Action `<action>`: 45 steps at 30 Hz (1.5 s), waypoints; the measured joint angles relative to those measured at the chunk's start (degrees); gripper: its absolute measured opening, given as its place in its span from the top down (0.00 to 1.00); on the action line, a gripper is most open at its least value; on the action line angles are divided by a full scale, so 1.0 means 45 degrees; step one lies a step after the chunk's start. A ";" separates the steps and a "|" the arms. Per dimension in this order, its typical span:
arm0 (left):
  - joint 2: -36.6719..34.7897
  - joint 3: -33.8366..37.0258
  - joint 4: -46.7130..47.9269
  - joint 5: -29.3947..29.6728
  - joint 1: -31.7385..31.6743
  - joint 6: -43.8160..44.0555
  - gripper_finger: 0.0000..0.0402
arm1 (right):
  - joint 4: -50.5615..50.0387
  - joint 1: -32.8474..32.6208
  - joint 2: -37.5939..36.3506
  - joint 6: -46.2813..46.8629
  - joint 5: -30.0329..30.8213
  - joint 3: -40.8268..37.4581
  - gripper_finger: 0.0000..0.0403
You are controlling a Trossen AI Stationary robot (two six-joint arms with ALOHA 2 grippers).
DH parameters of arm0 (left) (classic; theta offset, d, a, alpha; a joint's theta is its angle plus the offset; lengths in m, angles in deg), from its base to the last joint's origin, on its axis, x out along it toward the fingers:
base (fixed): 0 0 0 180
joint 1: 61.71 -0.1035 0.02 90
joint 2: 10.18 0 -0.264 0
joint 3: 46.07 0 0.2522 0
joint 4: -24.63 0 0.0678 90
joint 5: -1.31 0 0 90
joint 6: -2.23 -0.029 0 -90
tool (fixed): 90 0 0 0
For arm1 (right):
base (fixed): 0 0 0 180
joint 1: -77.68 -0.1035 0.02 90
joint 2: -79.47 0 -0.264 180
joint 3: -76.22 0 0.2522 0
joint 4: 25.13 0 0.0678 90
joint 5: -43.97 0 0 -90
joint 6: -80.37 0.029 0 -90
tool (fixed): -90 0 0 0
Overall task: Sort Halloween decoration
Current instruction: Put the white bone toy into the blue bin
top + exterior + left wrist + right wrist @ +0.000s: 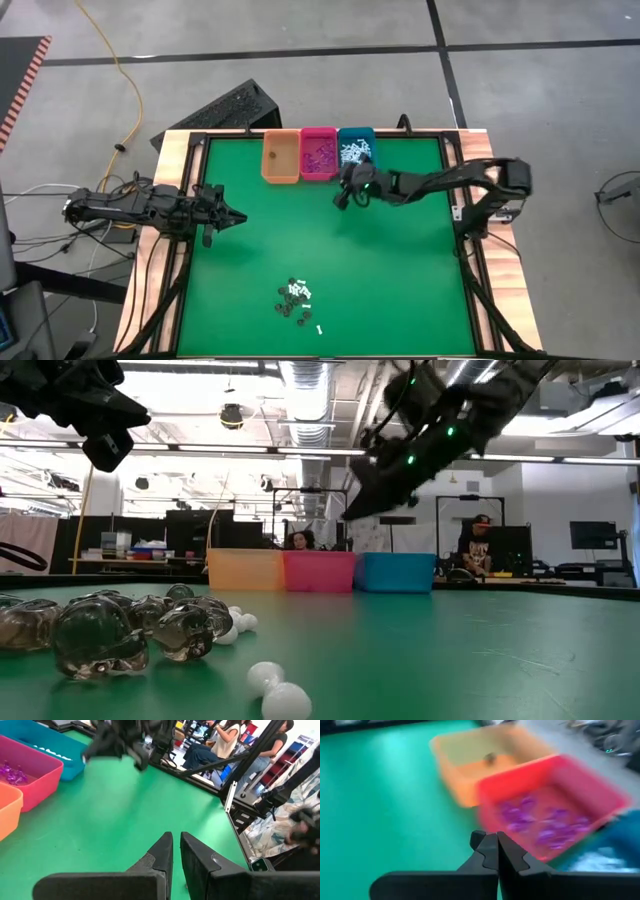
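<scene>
The Halloween decoration lies as a small pile of dark and white pieces near the table's front edge, with one white stick apart from it. In the low view the dark glossy pieces and white sticks rest on the green mat. My right gripper hangs above the mat just in front of the pink bin, fingers shut, and nothing shows between them. My left gripper waits at the table's left side, raised, with its fingers almost together and nothing between them.
Three bins stand in a row at the far edge: an orange bin holding one dark piece, the pink bin holding purple bits, and a teal bin holding white sticks. Bare green mat lies between bins and pile. People sit beyond the table.
</scene>
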 joint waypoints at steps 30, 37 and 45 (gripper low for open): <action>0.0000 -0.0005 0.0061 0.0107 0.0000 -0.0133 0.94 | -0.1489 -0.0001 -0.0879 0.1538 -0.4266 0.0017 0.50; 0.0005 -0.0010 0.0071 0.0108 0.0000 -0.0129 0.94 | 0.1619 -0.4585 0.1733 0.2462 -0.1166 0.0298 0.54; 0.0005 -0.0010 0.0071 0.0112 0.0002 -0.0128 0.94 | 0.1431 -0.6908 0.5417 0.2211 0.0303 0.3637 0.54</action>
